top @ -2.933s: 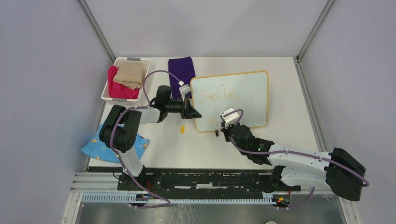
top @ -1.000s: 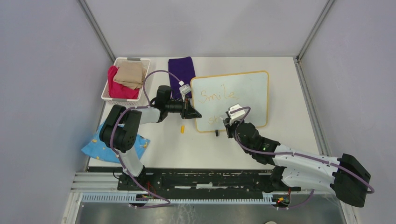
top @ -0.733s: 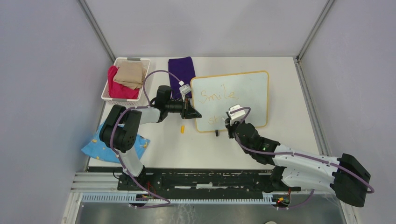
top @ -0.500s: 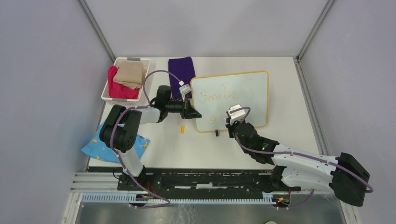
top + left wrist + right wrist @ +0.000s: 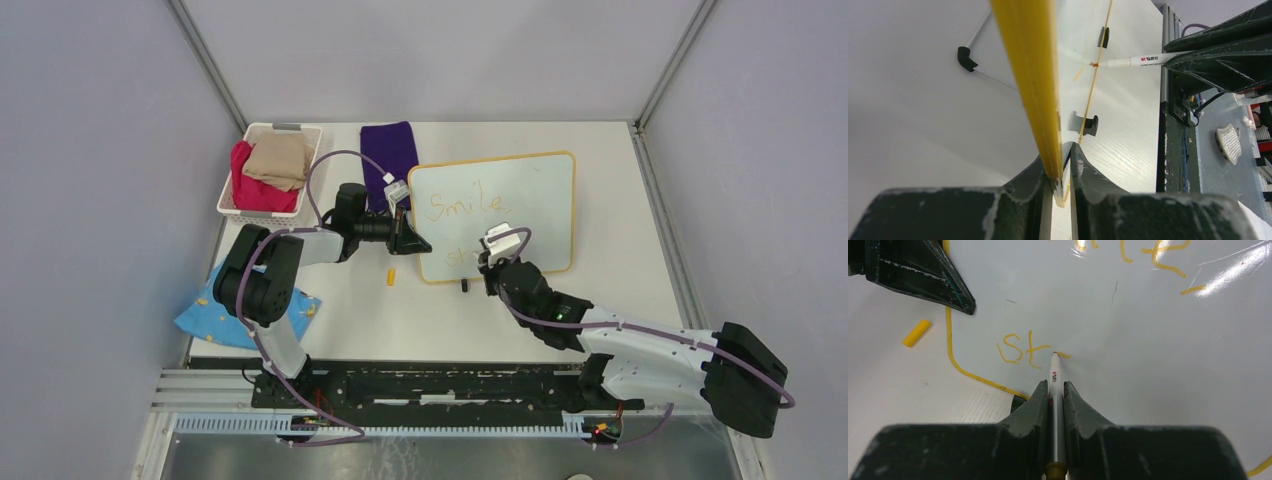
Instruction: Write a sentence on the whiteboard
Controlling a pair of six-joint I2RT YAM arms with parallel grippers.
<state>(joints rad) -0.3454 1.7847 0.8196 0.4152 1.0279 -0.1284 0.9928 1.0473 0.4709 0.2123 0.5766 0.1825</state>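
The whiteboard (image 5: 520, 195) lies flat on the table, white with a yellow-orange frame (image 5: 1033, 75). My left gripper (image 5: 418, 243) is shut on its left edge (image 5: 1055, 167). The sentence (image 5: 465, 205) reads "Smile," on the upper line; below it stand "st" (image 5: 1018, 350) and the start of a further stroke. My right gripper (image 5: 1056, 390) is shut on a white marker (image 5: 1055, 377), whose tip (image 5: 1055, 355) touches the board just right of the "t". The same marker (image 5: 1135, 61) shows from the side in the left wrist view.
A small yellow marker cap (image 5: 391, 277) lies on the table left of the board. A white basket (image 5: 232, 205) with red and tan cloths stands at the back left, a purple cloth (image 5: 388, 148) behind the board, a blue cloth (image 5: 205, 318) at the left front edge.
The right gripper with the marker has shifted slightly. The left gripper and the board have not moved.
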